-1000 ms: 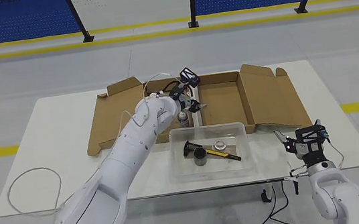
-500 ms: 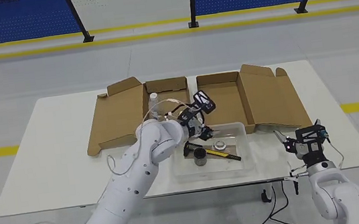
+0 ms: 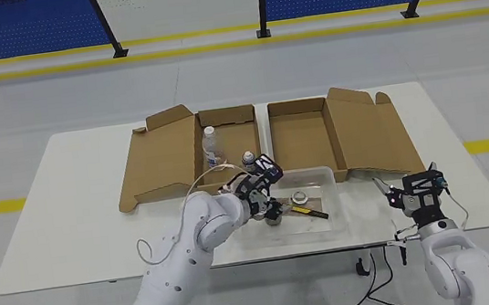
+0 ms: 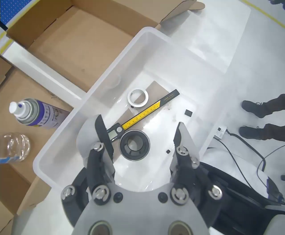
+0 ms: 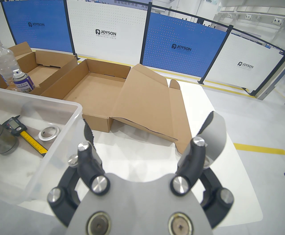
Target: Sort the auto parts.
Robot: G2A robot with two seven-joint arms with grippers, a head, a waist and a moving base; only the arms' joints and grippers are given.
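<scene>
Hovering over the 9 o'clock half of the clear bin (image 3: 328, 173), the left claw (image 4: 139, 122) has its fingers spread wide and grips nothing. From its wrist, a dark bearing sleeve (image 4: 133, 145) is seen standing on end on the bin floor between the two fingers, apart from both. A yellow-and-black digital caliper (image 4: 145, 109) lies flat just beside the sleeve, its display end close to one finger. A silver ring (image 4: 137, 96) lies flat just beyond the caliper.

The bin sits near the 6 o'clock edge of the white counter (image 3: 76, 201). At 12 o'clock of the bin lie two open cardboard boxes. The left box (image 3: 159, 168) holds a spray can (image 3: 248, 159) and a clear water bottle (image 3: 211, 146), both upright, with the bottle at 10 o'clock of the can. The right box (image 3: 301, 145) lies alongside, at 3 o'clock of the left one.

The right claw (image 5: 149, 120) is held above bare counter at 3 o'clock of the bin, clear of its wall, with fingers spread and clamping nothing.
</scene>
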